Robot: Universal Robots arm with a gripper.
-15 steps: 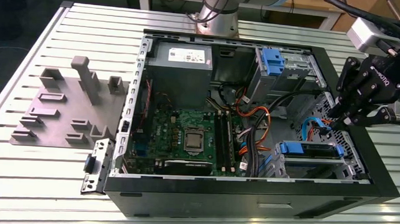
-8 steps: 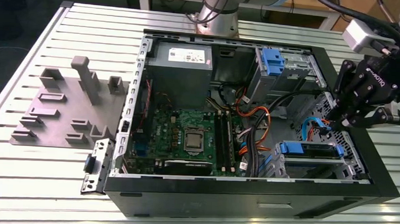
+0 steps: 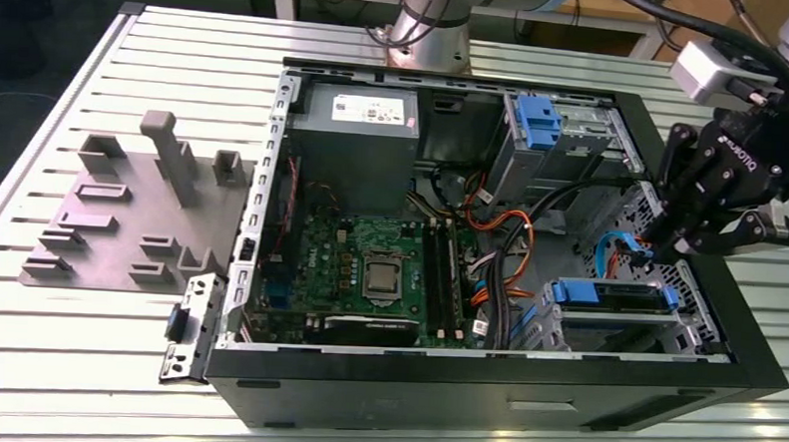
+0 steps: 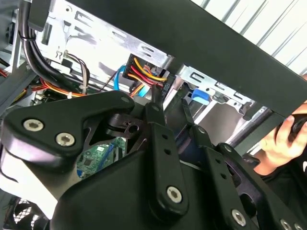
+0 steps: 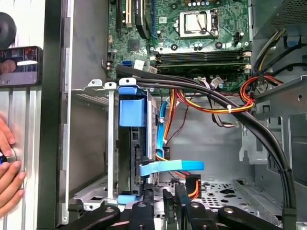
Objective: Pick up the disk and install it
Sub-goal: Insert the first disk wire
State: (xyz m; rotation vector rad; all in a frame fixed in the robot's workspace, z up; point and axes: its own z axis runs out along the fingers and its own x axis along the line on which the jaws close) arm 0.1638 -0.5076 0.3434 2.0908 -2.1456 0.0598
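- The disk sits in a metal bay inside the computer case.
- The gripper hangs just above it; grasping or released, I cannot tell.
- The blue cable lies near; the gripper may catch it.

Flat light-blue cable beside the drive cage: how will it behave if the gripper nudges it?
The flat light-blue cable probably flexes aside rather than resisting: it is bent sharply by the drive cage. Thin and ribbon-like, so likely light. It appears close to the gripper, so it might snag.

Slatted table under computer case, grey fixture
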